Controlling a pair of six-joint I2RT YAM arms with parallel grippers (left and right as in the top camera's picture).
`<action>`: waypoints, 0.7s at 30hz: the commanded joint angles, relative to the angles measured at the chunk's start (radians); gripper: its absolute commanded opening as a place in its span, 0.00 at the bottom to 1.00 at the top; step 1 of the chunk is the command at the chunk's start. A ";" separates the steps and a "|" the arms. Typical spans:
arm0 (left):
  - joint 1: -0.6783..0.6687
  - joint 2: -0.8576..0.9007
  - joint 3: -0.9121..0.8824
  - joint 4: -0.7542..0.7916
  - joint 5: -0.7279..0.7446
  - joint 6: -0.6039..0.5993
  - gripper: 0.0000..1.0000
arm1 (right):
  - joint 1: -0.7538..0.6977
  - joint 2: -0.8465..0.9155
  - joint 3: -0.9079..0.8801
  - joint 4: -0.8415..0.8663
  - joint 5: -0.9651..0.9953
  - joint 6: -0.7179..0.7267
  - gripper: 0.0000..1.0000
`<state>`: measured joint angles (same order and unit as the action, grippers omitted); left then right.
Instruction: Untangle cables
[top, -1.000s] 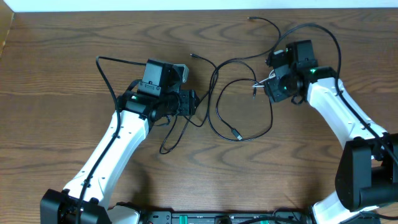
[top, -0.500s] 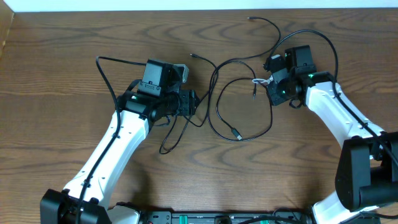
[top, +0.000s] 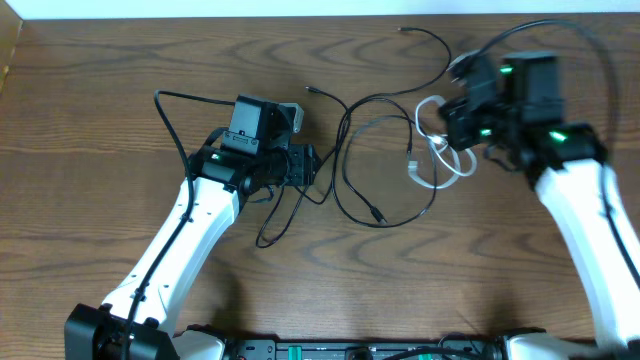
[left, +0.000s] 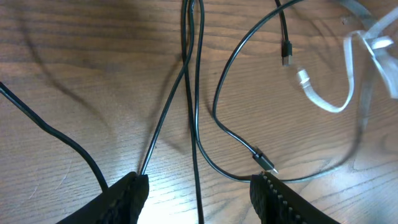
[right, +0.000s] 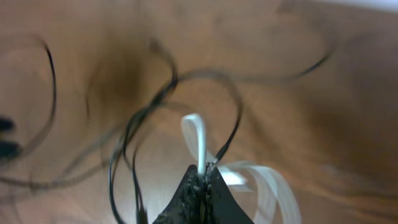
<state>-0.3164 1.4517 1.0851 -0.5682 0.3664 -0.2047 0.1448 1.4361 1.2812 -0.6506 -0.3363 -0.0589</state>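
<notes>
One short, flat white cable (right: 198, 134) is pinched between the closed tips of the right gripper (right: 203, 177), and we see its loops spilling out on either side. From overhead, that white cable sits toward the right of the brown wooden counter (top: 100, 80), just beside the tangle of thin black cables (top: 345, 150) at the centre. How many black ones? We count at least two, but where they cross we cannot tell for sure. The left gripper (left: 202, 193) stands about half wide, well above the counter at the tangle's left edge, gripping nothing. One black strand runs straight through the gap, and another meets the tip of one finger. In the left wrist view we count three plug ends (left: 286, 53): two black, one white. One more small black plug (top: 403, 30) lies alone near the counter's far edge.
</notes>
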 joint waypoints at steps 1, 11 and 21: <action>-0.004 0.008 0.016 0.001 -0.010 0.013 0.58 | -0.051 -0.063 0.016 -0.011 0.168 0.138 0.01; -0.004 0.008 0.016 0.001 -0.010 0.013 0.58 | -0.111 -0.002 -0.002 -0.113 0.196 0.188 0.01; -0.004 0.008 0.016 0.001 -0.010 0.013 0.58 | -0.112 -0.003 -0.002 -0.021 -0.138 0.019 0.01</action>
<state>-0.3164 1.4517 1.0851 -0.5682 0.3664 -0.2047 0.0319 1.4433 1.2732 -0.6472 -0.4423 0.0154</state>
